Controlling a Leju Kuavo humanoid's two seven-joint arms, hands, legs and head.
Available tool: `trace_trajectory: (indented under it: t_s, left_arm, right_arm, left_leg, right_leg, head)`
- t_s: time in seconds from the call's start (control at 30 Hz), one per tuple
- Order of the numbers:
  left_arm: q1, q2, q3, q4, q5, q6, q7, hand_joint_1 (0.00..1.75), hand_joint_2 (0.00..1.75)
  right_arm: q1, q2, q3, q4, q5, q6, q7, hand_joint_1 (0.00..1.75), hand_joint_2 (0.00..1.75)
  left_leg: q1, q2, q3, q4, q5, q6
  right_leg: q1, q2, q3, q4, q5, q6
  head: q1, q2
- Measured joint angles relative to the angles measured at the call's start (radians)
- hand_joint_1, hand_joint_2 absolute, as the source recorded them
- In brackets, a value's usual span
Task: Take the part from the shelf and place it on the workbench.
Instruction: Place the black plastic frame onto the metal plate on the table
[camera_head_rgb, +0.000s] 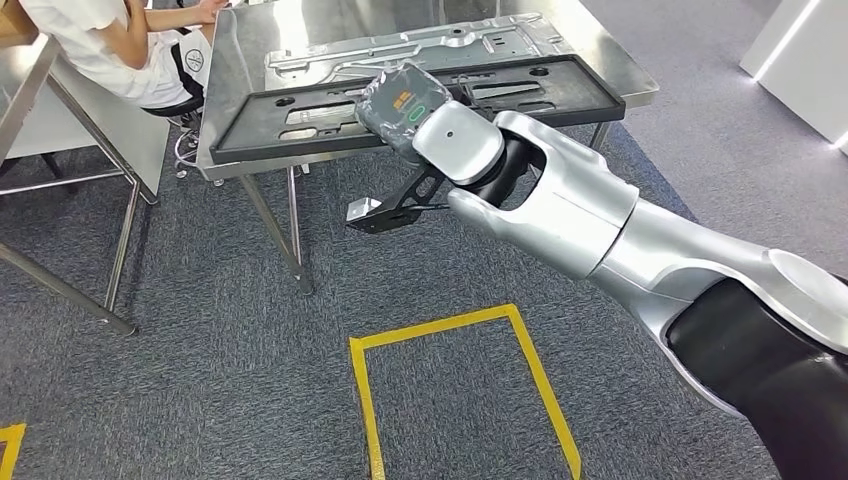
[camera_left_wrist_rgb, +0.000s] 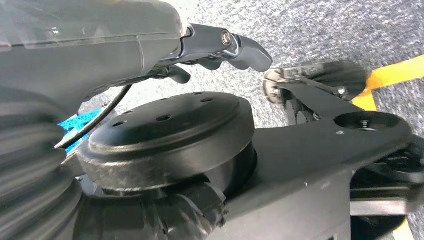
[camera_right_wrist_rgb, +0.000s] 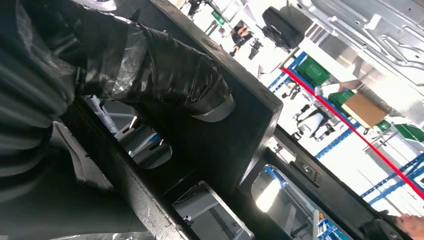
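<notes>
One steel workbench (camera_head_rgb: 225, 100) and a second steel table on grey carpet (camera_head_rgb: 200, 350), yellow floor tape (camera_head_rgb: 455, 325).

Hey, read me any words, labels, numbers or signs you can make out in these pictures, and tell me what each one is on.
No text can be read.
Orange and green markings on the right hand's cover: too small and blurred to read.
Round mark on the person's stool back: too small to read.
Green boxes reflected in the workbench: no legible label.
</notes>
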Motion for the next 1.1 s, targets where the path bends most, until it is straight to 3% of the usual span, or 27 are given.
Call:
trace_trajectory:
  t_s: [0.07,0.1,0.17,0.27,0.33,0.4,0.43,0.47,0.53,0.6,0.63,0.77,0.83,0.9,0.93,0.97,1.0,1.03,1.1]
  left_arm:
    - [0.005,0.0,-0.001,0.0,0.005,0.001,0.0,0.0,1.75]
    - [0.007,0.0,-0.001,0.0,0.007,0.001,-0.001,0.0,1.75]
    - [0.01,0.0,-0.001,0.0,0.009,0.002,-0.003,0.0,1.75]
    - [0.011,0.0,-0.001,0.0,0.009,0.002,-0.008,0.0,1.75]
    - [0.011,-0.001,-0.001,0.0,0.009,0.002,-0.009,0.0,1.75]
    - [0.012,-0.001,-0.003,0.0,0.008,0.002,-0.009,0.0,1.75]
    - [0.012,-0.002,-0.004,0.0,0.007,0.002,-0.009,0.0,1.75]
    - [0.012,-0.002,-0.006,0.0,0.007,0.002,-0.009,0.0,1.75]
    - [0.012,-0.003,-0.008,0.0,0.006,0.002,-0.009,0.0,1.75]
    - [0.011,-0.005,-0.009,0.0,0.006,0.002,-0.013,0.0,1.75]
    - [0.011,-0.005,-0.01,0.0,0.006,0.002,-0.015,0.0,1.75]
    - [0.011,-0.006,-0.014,0.0,0.006,0.002,-0.019,0.0,1.75]
    - [0.01,-0.005,-0.015,0.0,0.007,0.002,-0.019,0.0,1.75]
    - [0.006,-0.004,-0.016,0.0,0.009,0.002,-0.019,0.0,1.75]
    - [0.003,-0.003,-0.016,0.0,0.009,0.002,-0.019,0.0,1.75]
    - [0.001,-0.002,-0.016,0.0,0.009,0.002,-0.019,0.0,1.75]
    - [0.0,-0.002,-0.016,0.0,0.009,0.002,-0.018,0.0,1.75]
    - [0.001,-0.002,-0.016,0.0,0.009,0.002,-0.018,0.0,1.75]
    - [0.006,-0.002,-0.018,0.0,0.009,0.002,-0.017,0.0,1.75]
  right_arm:
    - [0.0,0.0,0.0,0.0,0.004,0.0,0.0,1.75,1.75]
    - [-0.001,0.0,0.0,0.001,0.006,0.0,0.0,1.75,1.75]
    - [0.0,0.0,-0.001,0.001,0.01,0.001,-0.001,1.75,1.75]
    - [-0.002,0.0,-0.002,0.002,0.015,0.001,-0.001,1.75,1.75]
    - [-0.004,-0.002,-0.004,0.002,0.016,0.001,0.0,1.75,1.75]
    - [-0.002,-0.004,-0.004,0.003,0.017,0.002,0.001,1.75,1.75]
    - [0.0,-0.005,-0.004,0.004,0.018,0.002,0.001,1.75,1.75]
    - [0.002,-0.005,-0.004,0.005,0.018,0.002,0.002,1.75,1.75]
    - [0.002,-0.006,-0.005,0.006,0.02,0.001,0.003,1.75,1.75]
    - [0.001,-0.006,-0.008,0.007,0.024,0.0,0.005,1.75,1.75]
    - [0.002,-0.006,-0.01,0.007,0.026,0.0,0.005,1.75,1.75]
    - [0.003,-0.008,-0.014,0.008,0.034,0.0,0.005,1.75,1.75]
    - [0.001,-0.008,-0.016,0.009,0.036,0.001,0.005,1.75,1.75]
    - [0.003,-0.006,-0.017,0.009,0.037,0.001,0.003,1.75,1.75]
    - [0.005,-0.006,-0.017,0.009,0.037,0.002,0.001,1.75,1.75]
    - [0.007,-0.006,-0.017,0.009,0.037,0.002,0.0,1.75,1.75]
    - [0.008,-0.006,-0.017,0.009,0.038,0.003,0.0,1.75,1.75]
    - [0.008,-0.005,-0.017,0.01,0.038,0.003,0.0,1.75,1.75]
    - [0.007,-0.005,-0.017,0.01,0.041,0.004,0.0,1.75,1.75]
  left_leg:
    - [-0.003,0.001,0.061,-0.133,0.064,0.01]
    - [-0.005,0.001,0.084,-0.183,0.077,0.016]
    - [-0.009,0.001,0.098,-0.216,0.075,0.025]
    - [-0.002,0.001,0.104,-0.235,0.082,0.04]
    - [0.001,0.002,0.109,-0.244,0.087,0.05]
    - [0.0,0.002,0.109,-0.244,0.087,0.054]
    - [0.0,0.002,0.11,-0.243,0.086,0.054]
    - [0.0,0.001,0.11,-0.241,0.085,0.054]
    - [0.001,-0.002,0.112,-0.235,0.078,0.05]
    - [-0.002,-0.004,0.11,-0.224,0.069,0.041]
    - [-0.004,-0.004,0.108,-0.221,0.066,0.036]
    - [-0.003,-0.002,0.105,-0.209,0.052,0.015]
    - [0.0,-0.001,0.073,-0.133,0.011,0.004]
    - [0.001,-0.001,0.009,-0.006,-0.037,-0.005]
    - [0.002,-0.001,-0.015,0.035,-0.043,-0.007]
    - [0.002,0.0,-0.023,0.043,-0.03,-0.007]
    - [0.002,0.0,-0.013,0.014,0.0,-0.006]
    - [0.002,0.0,0.012,-0.05,0.042,-0.002]
    - [-0.002,0.001,0.063,-0.166,0.095,0.009]
  right_leg:
    - [0.003,0.001,0.003,0.001,-0.002,0.003]
    - [0.004,0.002,0.002,0.001,-0.002,0.006]
    - [0.006,0.002,-0.003,-0.001,0.001,0.014]
    - [0.007,0.002,-0.009,0.012,-0.01,0.03]
    - [0.006,0.002,-0.046,0.093,-0.057,0.037]
    - [0.003,0.003,-0.108,0.22,-0.109,0.043]
    - [0.002,0.003,-0.128,0.259,-0.115,0.045]
    - [0.0,0.002,-0.132,0.263,-0.103,0.046]
    - [-0.003,0.002,-0.085,0.16,-0.035,0.045]
    - [-0.001,0.003,-0.029,0.045,0.004,0.039]
    - [0.001,0.004,-0.016,0.018,0.006,0.035]
    - [0.0,0.005,-0.005,0.0,0.001,0.014]
    - [-0.005,0.004,0.004,-0.007,0.001,0.003]
    - [-0.004,0.004,0.008,-0.008,-0.003,-0.003]
    - [-0.004,0.004,0.011,-0.007,-0.006,-0.004]
    - [-0.003,0.004,0.014,-0.006,-0.009,-0.004]
    - [-0.002,0.004,0.018,-0.005,-0.012,-0.003]
    - [-0.002,0.005,0.023,-0.005,-0.016,-0.002]
    - [0.0,0.006,0.03,-0.006,-0.022,0.003]
  head:
    - [0.0,0.0]
    - [0.0,0.0]
    - [0.0,0.0]
    - [0.001,0.0]
    - [0.001,0.0]
    - [0.001,0.0]
    - [0.001,0.0]
    - [0.001,0.0]
    - [0.001,0.0]
    - [0.001,0.0]
    - [0.001,0.0]
    - [0.0,0.0]
    - [0.0,0.0]
    - [0.0,0.0]
    - [0.0,0.0]
    - [0.0,0.0]
    - [0.0,0.0]
    - [0.0,0.0]
    - [0.0,0.0]
